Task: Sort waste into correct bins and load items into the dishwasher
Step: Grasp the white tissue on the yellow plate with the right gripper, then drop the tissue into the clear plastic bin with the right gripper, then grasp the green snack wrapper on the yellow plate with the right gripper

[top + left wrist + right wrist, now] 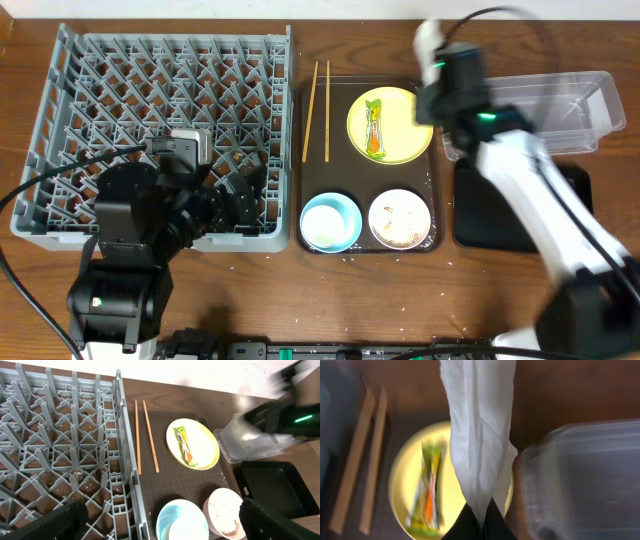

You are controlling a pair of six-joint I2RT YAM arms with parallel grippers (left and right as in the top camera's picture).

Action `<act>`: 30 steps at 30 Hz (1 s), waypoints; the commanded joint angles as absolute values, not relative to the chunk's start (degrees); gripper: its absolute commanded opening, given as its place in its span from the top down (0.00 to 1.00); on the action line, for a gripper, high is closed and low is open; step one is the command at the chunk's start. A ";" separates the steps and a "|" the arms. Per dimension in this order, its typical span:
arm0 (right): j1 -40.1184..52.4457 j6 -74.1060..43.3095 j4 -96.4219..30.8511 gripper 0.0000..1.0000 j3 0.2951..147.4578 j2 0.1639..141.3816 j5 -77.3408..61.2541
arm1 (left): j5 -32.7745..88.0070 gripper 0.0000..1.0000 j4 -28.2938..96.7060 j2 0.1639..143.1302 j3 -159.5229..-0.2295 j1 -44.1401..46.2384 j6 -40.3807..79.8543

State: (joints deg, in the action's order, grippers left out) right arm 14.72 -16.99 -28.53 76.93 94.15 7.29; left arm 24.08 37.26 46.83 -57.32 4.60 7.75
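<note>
My right gripper [480, 519] is shut on the white paper tissue [479, 425], which hangs above the right edge of the yellow plate [402, 485], next to the clear tub [580, 480]. In the overhead view the tissue [428, 38] is a blur above that gripper [440, 75]. The green-and-orange wrapper [374, 128] lies on the plate [400, 135]. Two chopsticks [318, 98] lie left of it. The white cup [190, 531] sits in the light blue bowl [172, 510]. The white bowl [225, 510] holds crumbs. My left gripper [162, 522] is open and empty at the grey dish rack's [100, 90] right front corner.
The dishes sit on a dark brown serving tray [340, 240]. The black tray [480, 215] lies front right, below the clear tub [560, 105]. My right arm crosses over the black tray. Small crumbs dot the wooden table in front of the tray.
</note>
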 commanded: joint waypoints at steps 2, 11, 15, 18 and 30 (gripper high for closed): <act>6.55 -27.77 -30.33 0.99 77.23 89.78 9.15 | 24.86 0.02 37.32 46.72 -58.72 4.45 8.21; -3.44 -48.40 -34.22 0.99 77.08 97.76 10.85 | 24.86 0.02 37.32 46.72 -58.72 4.47 8.21; -3.36 -46.57 -32.47 0.43 77.10 98.89 8.99 | 24.86 0.02 37.32 46.72 -58.72 4.45 8.21; -3.22 -39.13 -28.99 0.34 77.17 96.12 -5.02 | 24.86 0.02 37.32 46.72 -58.72 4.47 8.21; 23.62 -13.26 -26.13 0.44 76.60 100.88 3.57 | 24.86 0.02 37.32 46.72 -58.72 4.45 8.21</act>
